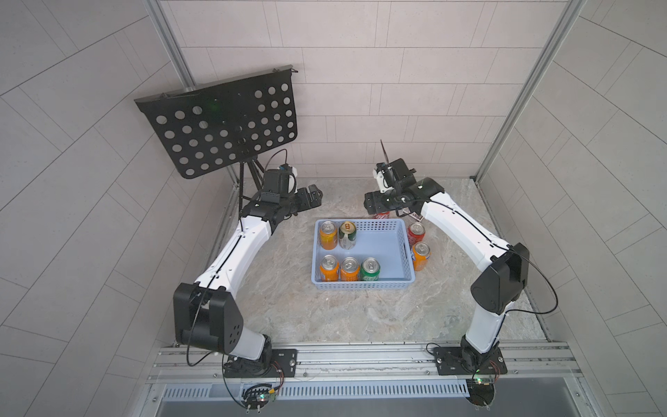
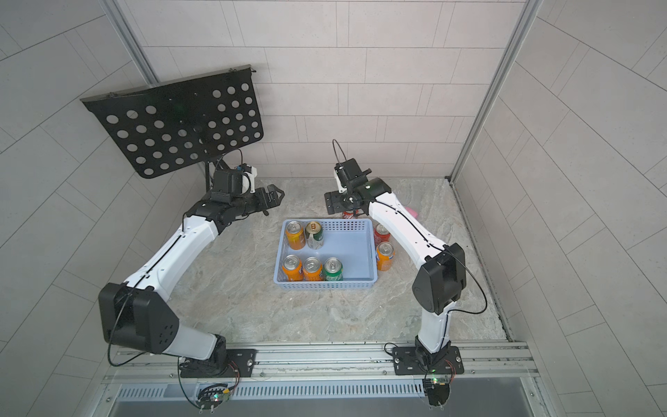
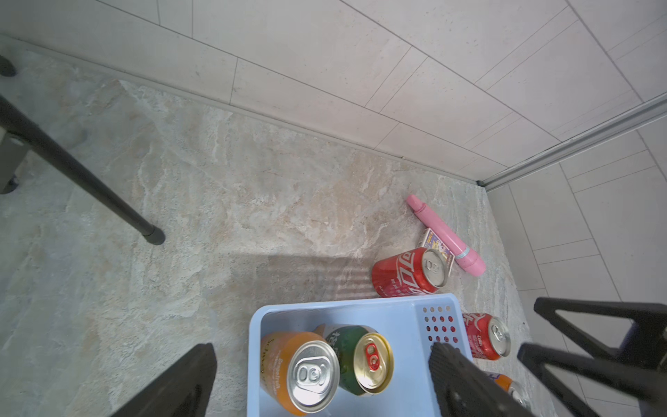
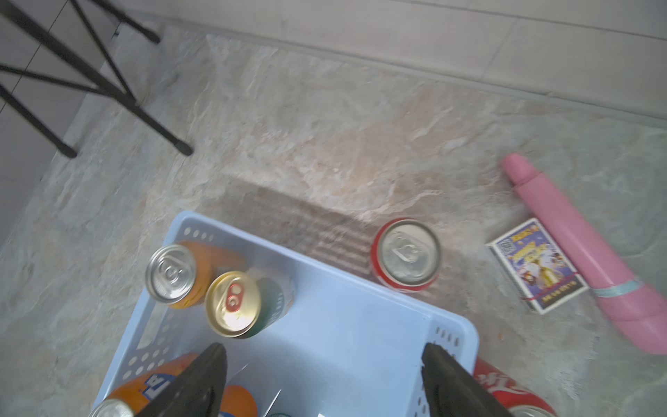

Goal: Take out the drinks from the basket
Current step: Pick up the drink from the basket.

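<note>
The light blue basket (image 1: 382, 249) holds three orange cans, a dark green-and-white can (image 1: 347, 234) and a green can (image 1: 370, 269). Outside its right wall stand a red can (image 1: 415, 233) and an orange can (image 1: 420, 255). Another red can (image 4: 406, 252) stands upright just behind the basket's far wall. My right gripper (image 4: 325, 357) is open and empty above the basket's bare far right part (image 4: 343, 325), partly hiding that red can in both top views. My left gripper (image 3: 323, 353) is open and empty, raised off the basket's far left corner, looking at an orange can (image 3: 303, 372).
A pink tube (image 4: 584, 252) and a small patterned card box (image 4: 537, 265) lie on the stone surface behind the basket's right corner. A black perforated music stand (image 1: 220, 126) rises at the back left, its legs (image 3: 72, 169) on the surface. Walls close the back and sides.
</note>
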`<state>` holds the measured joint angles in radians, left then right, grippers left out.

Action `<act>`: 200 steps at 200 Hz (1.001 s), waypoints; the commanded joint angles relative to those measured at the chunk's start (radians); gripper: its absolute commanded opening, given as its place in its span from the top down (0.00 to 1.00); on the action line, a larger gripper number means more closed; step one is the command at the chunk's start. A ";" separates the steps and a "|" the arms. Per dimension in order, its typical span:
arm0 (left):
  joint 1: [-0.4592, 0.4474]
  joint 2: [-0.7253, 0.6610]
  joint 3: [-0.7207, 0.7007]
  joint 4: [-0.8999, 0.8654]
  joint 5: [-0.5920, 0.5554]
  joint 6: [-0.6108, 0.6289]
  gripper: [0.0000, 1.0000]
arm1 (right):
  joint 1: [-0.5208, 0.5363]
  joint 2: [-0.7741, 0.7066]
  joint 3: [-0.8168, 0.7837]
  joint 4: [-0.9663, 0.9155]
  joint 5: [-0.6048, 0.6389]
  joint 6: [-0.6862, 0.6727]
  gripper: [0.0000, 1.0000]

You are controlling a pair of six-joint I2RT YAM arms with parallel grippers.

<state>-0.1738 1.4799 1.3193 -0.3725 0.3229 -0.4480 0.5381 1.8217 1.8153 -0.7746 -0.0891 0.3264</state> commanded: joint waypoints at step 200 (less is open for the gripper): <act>0.131 -0.036 -0.068 -0.022 0.070 -0.055 0.00 | 0.143 0.312 0.117 -0.005 0.035 0.029 0.11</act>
<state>-0.0536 1.4422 1.2282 -0.4084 0.3634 -0.4942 0.6743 2.0998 1.9087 -0.7536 -0.0696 0.3481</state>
